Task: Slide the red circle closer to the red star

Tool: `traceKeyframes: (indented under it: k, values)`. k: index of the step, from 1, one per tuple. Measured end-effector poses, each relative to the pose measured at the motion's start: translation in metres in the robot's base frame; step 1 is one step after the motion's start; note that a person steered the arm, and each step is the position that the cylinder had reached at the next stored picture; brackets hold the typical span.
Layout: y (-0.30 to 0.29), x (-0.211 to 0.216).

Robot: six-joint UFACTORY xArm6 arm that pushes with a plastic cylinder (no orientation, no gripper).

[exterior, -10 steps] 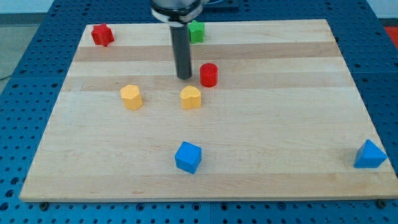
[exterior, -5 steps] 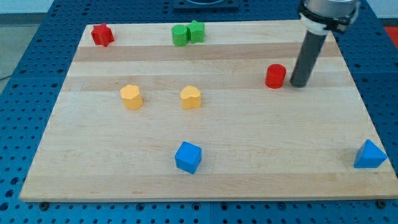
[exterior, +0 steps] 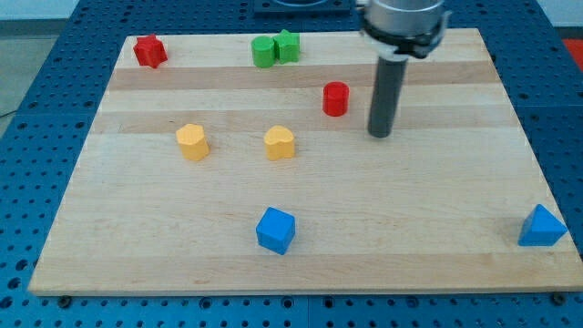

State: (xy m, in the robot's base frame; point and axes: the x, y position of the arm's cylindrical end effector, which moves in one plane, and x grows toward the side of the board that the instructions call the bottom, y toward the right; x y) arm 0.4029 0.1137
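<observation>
A light wooden board [exterior: 437, 210] holds small blocks: a red star [exterior: 149, 50], a red circle [exterior: 336, 98], two green blocks [exterior: 274, 48], two yellow blocks [exterior: 235, 142], a blue cube [exterior: 275, 230] and a blue triangle [exterior: 542, 227].

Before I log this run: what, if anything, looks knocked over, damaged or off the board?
Nothing stands out. All blocks sit flat on the board; my tip rests apart from the red circle, to its right.

Looks like a robotics lab: wooden board [exterior: 510, 137] sits on blue perforated bench [exterior: 55, 137], holes all round board.
</observation>
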Motion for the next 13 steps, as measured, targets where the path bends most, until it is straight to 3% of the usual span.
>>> traceKeyframes:
  k: [1, 3, 5, 8, 9, 10, 11, 13]
  values:
    - [-0.014, -0.039]
    - [-0.151, -0.047]
    - [-0.124, -0.06]
    - [-0.294, -0.071]
    - [-0.26, -0.061]
    - [-0.261, -0.017]
    - [-0.303, 0.016]
    - [-0.344, -0.054]
